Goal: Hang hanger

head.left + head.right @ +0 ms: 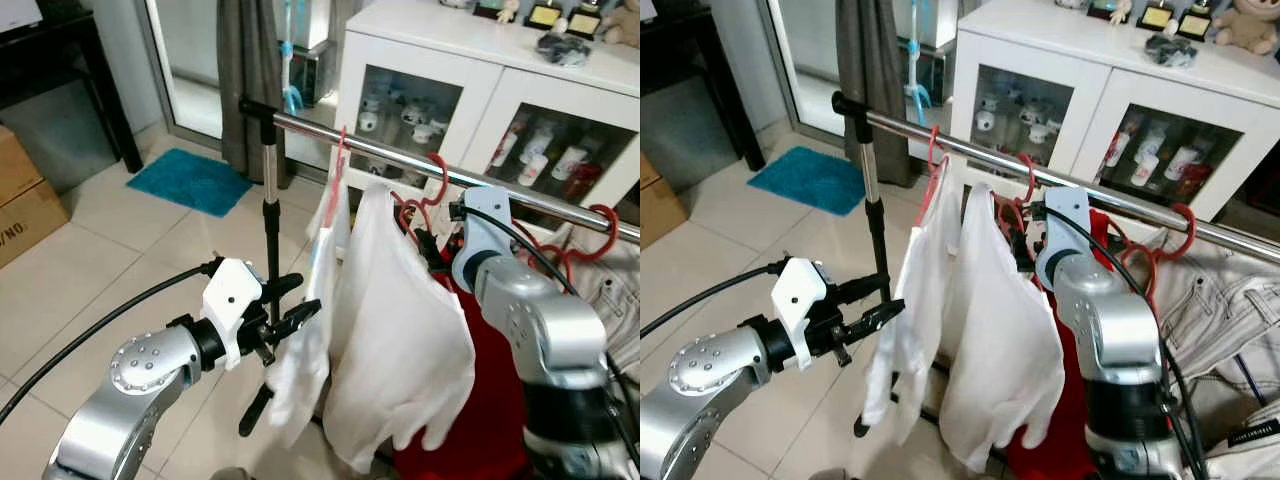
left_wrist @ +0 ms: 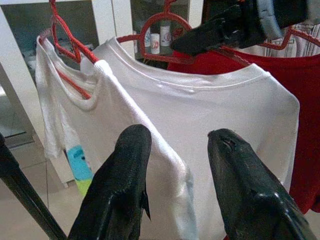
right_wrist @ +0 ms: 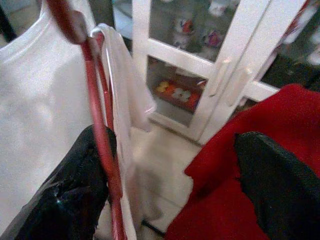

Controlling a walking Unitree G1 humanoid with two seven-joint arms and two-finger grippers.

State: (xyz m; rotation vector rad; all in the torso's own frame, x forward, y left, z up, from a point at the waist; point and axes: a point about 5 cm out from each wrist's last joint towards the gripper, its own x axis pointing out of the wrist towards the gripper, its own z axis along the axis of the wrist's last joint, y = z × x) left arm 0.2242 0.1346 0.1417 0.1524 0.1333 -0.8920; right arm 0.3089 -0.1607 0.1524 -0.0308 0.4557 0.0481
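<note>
Behind the clothes rail (image 1: pixel 400 160), a white cabinet (image 1: pixel 420 45) with glass doors, holding mugs and cups (image 1: pixel 545 160) on its shelves; small trophies and a soft toy along its top. At the far left, a cardboard box (image 1: pixel 25 205) with partial black lettering, seemingly "/NO", not readable in full. On the floor beyond, a teal mat (image 1: pixel 190 180) by a sliding door and a grey curtain (image 1: pixel 250 70). On the rail, hung from red hangers: a small white shirt (image 1: pixel 325 250) with a blue and green print seen in the left wrist view, then a larger white T-shirt (image 1: pixel 400 330), then a red garment (image 1: pixel 480 420), then a pale jacket at the far right. Red hanger (image 3: pixel 97 125) of the large T-shirt hooked over the rail, its red wire running down against the inner face of one finger (image 3: pixel 75 195) of the right gripper (image 3: pixel 170 190); right gripper raised between the white T-shirt and the red garment, fingers spread wide, other finger over the red cloth, nothing clamped. Left gripper (image 2: pixel 175 185) held low in front of the two white shirts, near the black stand pole (image 1: pixel 270 230), fingers parted to a moderate gap, gripping nothing.
</note>
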